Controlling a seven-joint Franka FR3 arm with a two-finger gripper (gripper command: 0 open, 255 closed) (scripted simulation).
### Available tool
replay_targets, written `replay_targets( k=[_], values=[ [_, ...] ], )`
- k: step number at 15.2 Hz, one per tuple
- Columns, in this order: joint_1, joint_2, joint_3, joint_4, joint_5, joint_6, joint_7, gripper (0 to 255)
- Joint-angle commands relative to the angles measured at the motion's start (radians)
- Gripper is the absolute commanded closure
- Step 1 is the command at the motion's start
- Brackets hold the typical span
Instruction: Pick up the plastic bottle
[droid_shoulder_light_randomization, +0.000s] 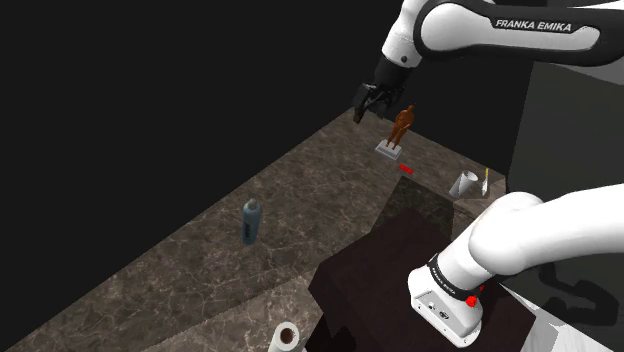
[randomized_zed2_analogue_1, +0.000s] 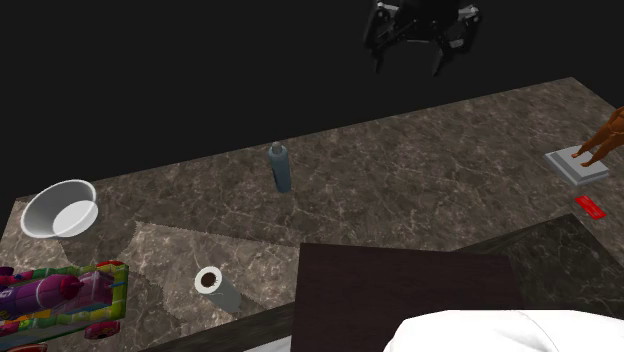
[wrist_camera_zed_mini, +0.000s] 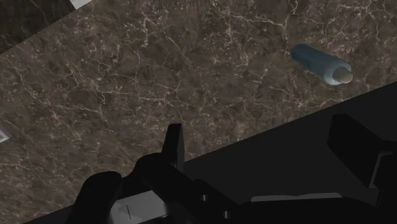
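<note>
Gripper (droid_shoulder_light_randomization: 372, 113) spread wide, holding nothing — high up, well apart from bottle (droid_shoulder_light_randomization: 251, 221) | bottle upright, slim | risk: you descend off-centre and a finger topples it.

Upright blue-grey bottle (droid_shoulder_light_randomization: 251, 221) on countertop (droid_shoulder_light_randomization: 180, 270)
</note>
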Motion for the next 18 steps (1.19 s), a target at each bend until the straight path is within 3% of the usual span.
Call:
replay_targets(
  k=[1, 9, 18],
  values=[
    [0.007, 0.051, 0.034, 0.000, 0.002, 0.035, 0.042, 0],
    [0.025, 0.314, 0.155, 0.072, -0.030, 0.152, 0.217, 0],
    [0.068, 0.663, 0.235, 0.244, -0.145, 0.223, 0.432, 0]
  ],
)
